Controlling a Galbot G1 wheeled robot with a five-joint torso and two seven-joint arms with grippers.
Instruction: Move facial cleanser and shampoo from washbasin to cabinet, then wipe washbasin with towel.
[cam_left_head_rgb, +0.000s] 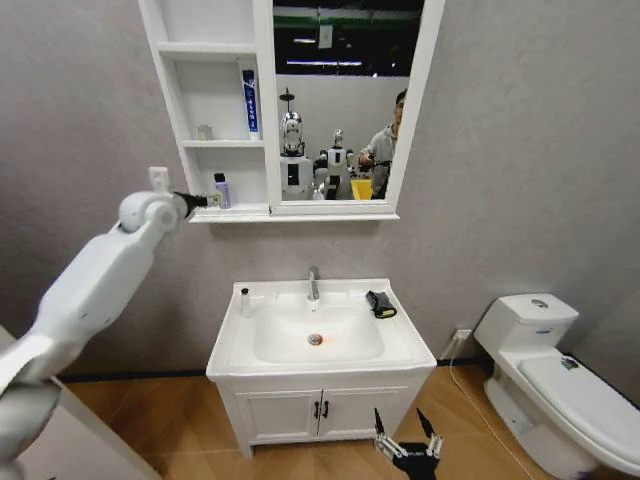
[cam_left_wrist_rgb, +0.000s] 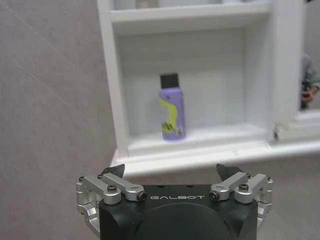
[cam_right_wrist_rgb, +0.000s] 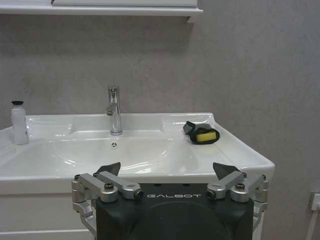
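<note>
Purple bottle (cam_left_wrist_rgb: 172, 107) stands upright in bottom cubby of cabinet (cam_left_head_rgb: 170, 90), towards the back, clear of the walls; judged already shelved. Blue-and-white tube (cam_left_head_rgb: 250, 103) upright in middle cubby, against the mirror-side wall. Small white bottle w/ black cap (cam_right_wrist_rgb: 19, 123) stands on washbasin (cam_left_head_rgb: 230, 350) back ledge, tap's far-left side; whether this counts as a task item cannot be confirmed. Towel (cam_right_wrist_rgb: 202, 134) lies bundled on basin's right rear ledge, near the tap (cam_left_head_rgb: 313, 284) but apart from it, yellow strip facing outward; untouched, so wipe step judged not begun.

Left gripper (cam_left_wrist_rgb: 173, 171): raised to shelf height, just in front of bottom cubby, aimed at purple bottle. Fingers spread wide, nothing between them, no contact w/ bottle or shelf edge.

Right gripper (cam_right_wrist_rgb: 169, 170): low, in front of vanity doors, facing basin rim. Fingers spread wide, empty, touching nothing. Well short of towel; judged parked
</note>
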